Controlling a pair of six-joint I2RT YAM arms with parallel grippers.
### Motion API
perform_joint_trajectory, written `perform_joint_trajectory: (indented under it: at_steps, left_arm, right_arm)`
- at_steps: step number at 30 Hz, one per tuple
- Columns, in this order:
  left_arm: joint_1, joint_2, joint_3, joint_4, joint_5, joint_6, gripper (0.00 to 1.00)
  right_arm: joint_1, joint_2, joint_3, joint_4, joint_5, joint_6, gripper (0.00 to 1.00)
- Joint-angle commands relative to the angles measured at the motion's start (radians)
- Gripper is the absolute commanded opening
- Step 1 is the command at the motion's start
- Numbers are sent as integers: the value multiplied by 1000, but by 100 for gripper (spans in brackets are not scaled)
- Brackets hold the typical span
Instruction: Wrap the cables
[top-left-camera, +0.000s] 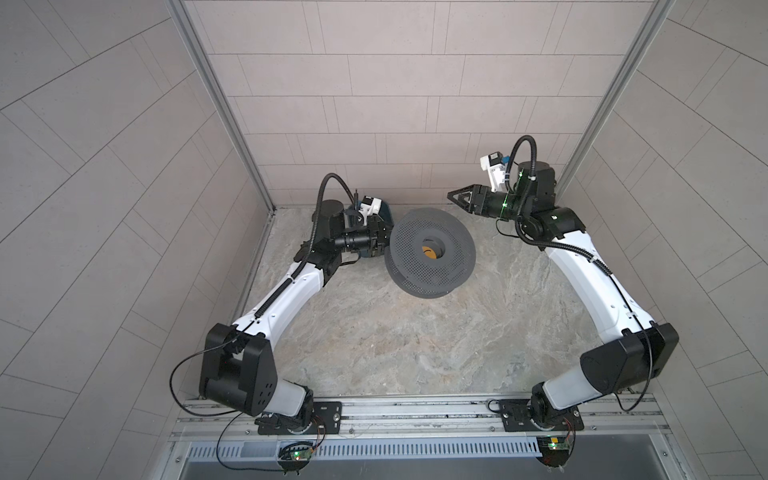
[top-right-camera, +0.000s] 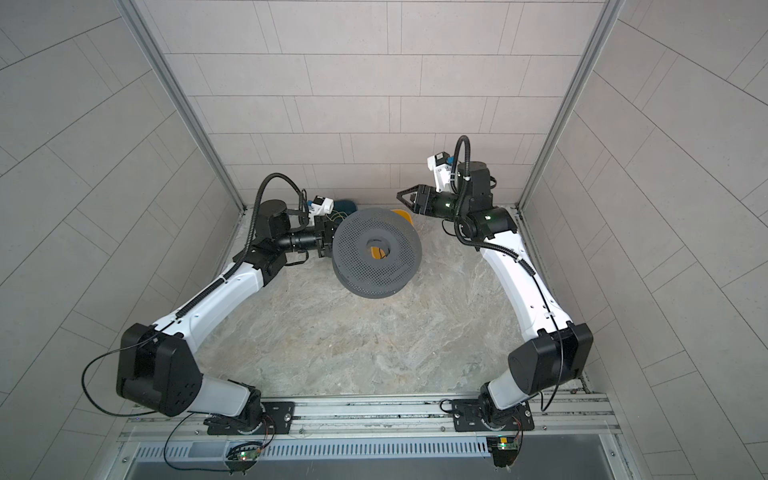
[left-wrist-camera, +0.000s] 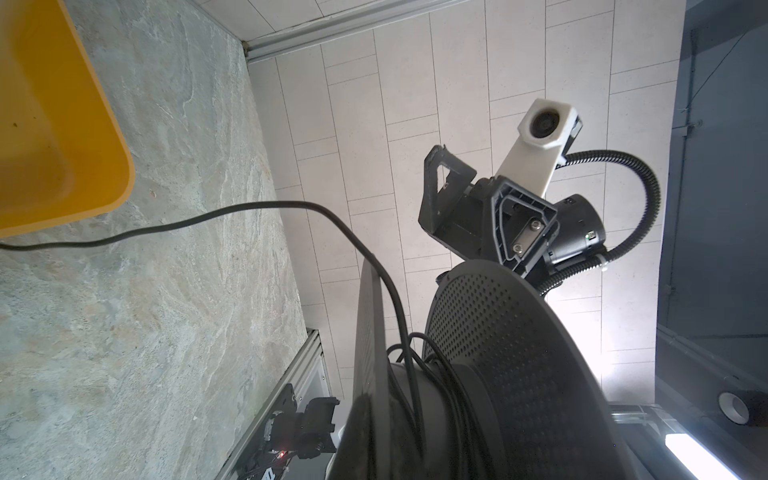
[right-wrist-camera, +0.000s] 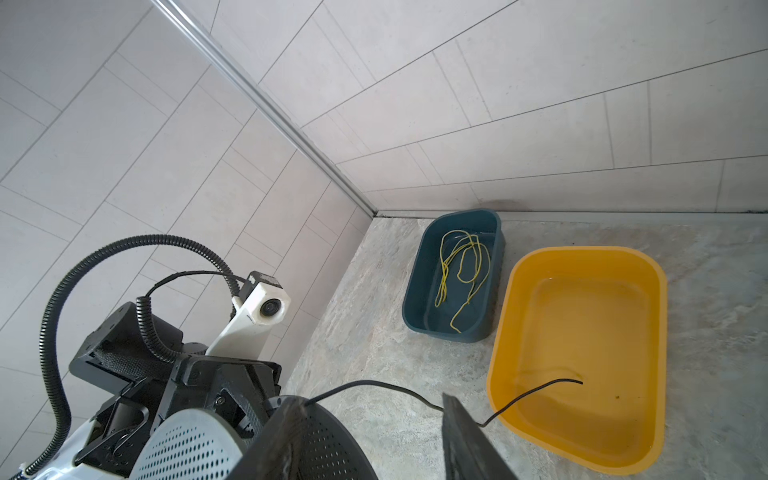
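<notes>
Black cable (left-wrist-camera: 270, 203), thin and glossy, lies in loose turns around the hub of a grey perforated spool (top-left-camera: 409, 232) and runs off it in a slack arc across the bench (top-left-camera: 395, 345). In the right wrist view the cable (right-wrist-camera: 540, 388) climbs over the rim of a yellow tub (right-wrist-camera: 590, 250), and its free end rests inside. The spool hangs tilted over the far middle of the bench in both top views.

The bench has a mottled grey stone pattern. Pale tiled panels (top-left-camera: 374, 104) close it in on the left, right and far sides, and an aluminium rail (top-left-camera: 415, 409) carrying both arm bases runs along the near edge. The yellow tub stands at the far side, mostly hidden behind the spool from above. Just left of it is a dark blue tub (right-wrist-camera: 419, 266) holding a tangled yellow-green cord (right-wrist-camera: 445, 270).

The left claw (top-left-camera: 383, 243) is pressed together on the left edge of the spool and holds it. The right claw (top-left-camera: 457, 198) hangs in the air to the far right of the spool, its jaws spread apart with nothing between them, clear of the spool and the cable.
</notes>
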Motion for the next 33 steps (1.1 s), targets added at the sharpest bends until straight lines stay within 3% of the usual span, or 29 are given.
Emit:
perform_joint_trajectory:
  at_steps: [1,8,12,19,28,31,33]
  left_arm:
    - [-2,-13,21,82,41,-41,0]
    - [-1,-26,104,30,42,-71,0]
    - [-1,-36,184,-36,40,-70,0]
    - [0,-53,262,-79,26,-117,0]
    - [3,-64,332,-101,17,-177,0]
    - [4,-73,350,-98,11,-197,0]
    - [4,-81,359,-103,6,-200,0]
  right_arm:
    - [-29,-75,-100,85,-9,24,56]
    - [-86,-227,-373,203,150,-50,71]
    - [-85,-317,-561,373,240,-96,80]
    - [-25,-379,-789,606,341,-230,81]
    - [217,-363,-960,807,507,-564,78]
    - [230,-334,-991,876,537,-587,77]
    - [203,-301,-1020,933,529,-496,76]
